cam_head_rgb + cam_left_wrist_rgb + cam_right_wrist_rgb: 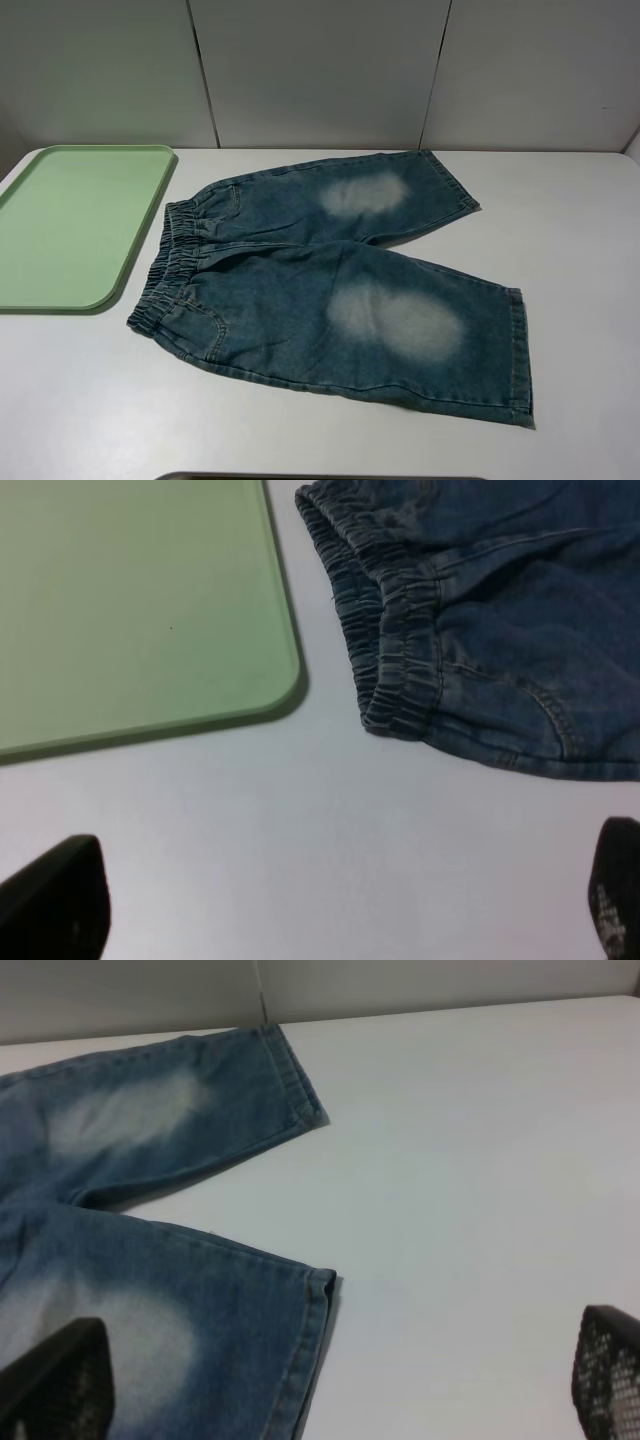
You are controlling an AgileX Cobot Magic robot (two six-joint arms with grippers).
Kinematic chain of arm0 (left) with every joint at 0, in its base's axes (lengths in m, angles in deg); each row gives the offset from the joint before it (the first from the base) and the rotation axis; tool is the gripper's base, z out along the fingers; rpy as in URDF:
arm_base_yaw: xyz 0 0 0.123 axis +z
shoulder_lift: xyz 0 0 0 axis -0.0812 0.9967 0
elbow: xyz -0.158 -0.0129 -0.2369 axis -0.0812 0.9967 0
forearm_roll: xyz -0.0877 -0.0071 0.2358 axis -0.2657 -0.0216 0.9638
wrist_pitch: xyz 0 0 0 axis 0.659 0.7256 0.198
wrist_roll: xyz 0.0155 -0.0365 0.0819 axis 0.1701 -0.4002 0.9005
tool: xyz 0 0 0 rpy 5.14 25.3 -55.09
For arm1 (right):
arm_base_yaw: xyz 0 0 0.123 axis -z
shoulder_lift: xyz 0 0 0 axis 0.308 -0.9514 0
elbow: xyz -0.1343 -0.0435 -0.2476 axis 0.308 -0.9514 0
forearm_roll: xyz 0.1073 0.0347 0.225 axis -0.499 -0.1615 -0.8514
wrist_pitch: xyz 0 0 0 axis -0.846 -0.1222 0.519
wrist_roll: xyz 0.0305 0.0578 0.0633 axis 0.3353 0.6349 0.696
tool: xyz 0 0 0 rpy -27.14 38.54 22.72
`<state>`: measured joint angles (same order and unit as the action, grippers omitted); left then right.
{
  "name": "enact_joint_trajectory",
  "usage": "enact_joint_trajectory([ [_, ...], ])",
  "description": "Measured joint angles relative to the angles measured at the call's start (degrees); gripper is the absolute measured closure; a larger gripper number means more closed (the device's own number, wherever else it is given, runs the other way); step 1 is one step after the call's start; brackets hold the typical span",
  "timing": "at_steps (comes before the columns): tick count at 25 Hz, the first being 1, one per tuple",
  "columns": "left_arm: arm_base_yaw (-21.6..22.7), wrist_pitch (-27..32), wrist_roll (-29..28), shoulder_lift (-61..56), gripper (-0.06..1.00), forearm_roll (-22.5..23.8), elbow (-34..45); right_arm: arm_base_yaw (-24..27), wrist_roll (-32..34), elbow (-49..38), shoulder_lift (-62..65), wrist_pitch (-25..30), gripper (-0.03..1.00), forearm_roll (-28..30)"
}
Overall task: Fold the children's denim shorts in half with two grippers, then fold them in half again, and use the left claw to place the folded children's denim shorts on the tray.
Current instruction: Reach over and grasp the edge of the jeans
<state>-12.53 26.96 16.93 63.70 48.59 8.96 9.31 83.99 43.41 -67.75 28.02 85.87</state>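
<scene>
White tabletop (580, 300) runs under everything, with a wall of pale grey panels (310, 70) behind it.

Farthest left lies the tray (70, 215), pale green and flat on the table, with nothing on it. Its rounded near corner sits just beside the waistband, with a strip of bare table between the two.

My left claw (337, 895) hangs over bare table near that corner. Its jaws are spread wide and hold nothing. One black fingertip (55, 900) shows at each lower corner of my left wrist view, with only white surface between them.

The children's denim shorts (300, 290) lie spread flat in the middle of the table, unfolded. The gathered waistband (165, 270) faces the tray and both legs point to the right. Each leg carries a pale faded patch, one on the far leg (365, 193) and one on the near leg (395, 322).

My right claw (332, 1375) hangs by the leg hems, its jaws spread wide too and gripping nothing. One mesh-textured fingertip (55, 1380) shows in front of the near leg's denim, the other in front of bare table. I cannot tell whether the first touches the cloth.
</scene>
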Motion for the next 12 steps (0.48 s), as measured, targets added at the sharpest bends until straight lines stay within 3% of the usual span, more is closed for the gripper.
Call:
enact_joint_trajectory([
  [6,-2.0,-0.1,0.0,0.0,-0.01,-0.2,-0.2,0.0,-1.1,0.0,0.0,0.0,0.27,-0.2],
  [12,-7.9,-0.5,5.4,3.2,-0.01,-0.6,-4.1,-1.2,-12.1,5.4,-4.8,0.6,0.27,-0.9],
])
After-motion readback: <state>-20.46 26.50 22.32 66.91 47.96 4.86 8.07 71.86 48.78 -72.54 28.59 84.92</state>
